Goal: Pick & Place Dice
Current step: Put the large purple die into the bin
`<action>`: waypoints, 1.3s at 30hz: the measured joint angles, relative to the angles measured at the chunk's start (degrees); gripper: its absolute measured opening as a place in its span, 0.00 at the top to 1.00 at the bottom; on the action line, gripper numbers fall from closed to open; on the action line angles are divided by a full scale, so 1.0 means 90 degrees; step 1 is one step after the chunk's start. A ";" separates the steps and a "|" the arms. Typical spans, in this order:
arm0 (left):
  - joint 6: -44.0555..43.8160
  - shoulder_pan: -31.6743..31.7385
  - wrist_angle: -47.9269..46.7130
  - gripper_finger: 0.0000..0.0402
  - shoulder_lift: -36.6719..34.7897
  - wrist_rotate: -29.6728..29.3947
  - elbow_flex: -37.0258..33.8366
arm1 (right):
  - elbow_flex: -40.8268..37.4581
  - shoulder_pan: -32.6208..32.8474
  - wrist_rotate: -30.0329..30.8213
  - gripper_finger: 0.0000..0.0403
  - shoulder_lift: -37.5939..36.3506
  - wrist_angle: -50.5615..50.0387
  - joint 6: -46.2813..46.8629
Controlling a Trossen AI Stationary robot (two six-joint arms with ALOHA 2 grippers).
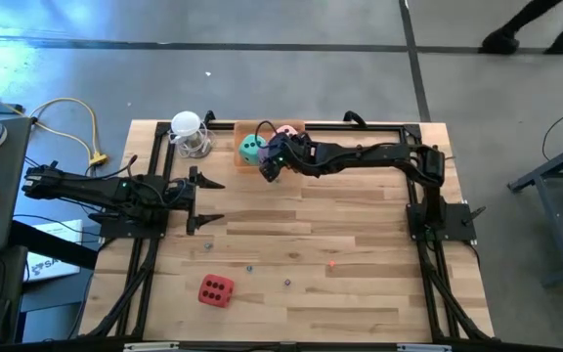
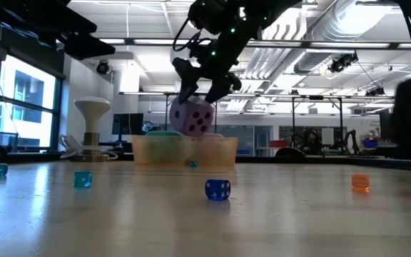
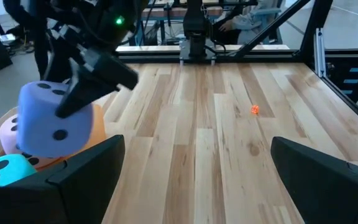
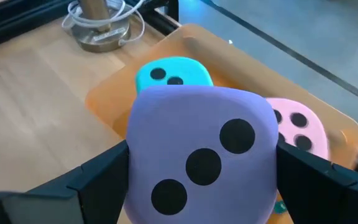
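My right gripper (image 4: 201, 177) is shut on the purple die (image 4: 201, 155), which hangs just above the near-left part of the orange tray (image 4: 114, 93) at the table's far middle. In the tray lie a teal green die (image 1: 251, 147) and a pink die (image 1: 288, 130). The red die (image 1: 215, 290) rests on the wood near the front left. My left gripper (image 1: 206, 200) waits open at the table's left side, with nothing between its fingers. My right gripper pinches the purple die by two opposite faces (image 4: 135, 155), one finger (image 4: 95, 177) on each side. The fingers slant down from the table's right. The die hangs below them (image 2: 193, 118), tilted and lifted clear above the tray, its three-pip face toward the wrist.
A clear object with a white top (image 1: 190, 135) stands left of the tray. Tiny dice lie scattered on the wood, among them a blue one (image 2: 217, 189) and an orange one (image 2: 360, 183). Black frame rails run along the table's sides. A person's legs show beyond the far right.
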 joint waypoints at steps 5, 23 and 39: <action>-0.0022 0.0000 -0.0005 0.02 0.0000 0.0051 0.0000 | 0.0008 -0.0097 -0.0053 0.17 0.0215 0.0367 -0.0119; -0.0099 -0.0002 -0.0143 0.02 0.0000 0.0127 0.0002 | 0.0017 -0.0068 0.0874 0.17 0.0371 -0.0563 -0.0097; -0.0095 0.0000 -0.0158 0.02 0.0000 0.0124 0.0002 | -0.0016 -0.0038 -0.0274 0.17 0.0415 -0.0783 -0.0126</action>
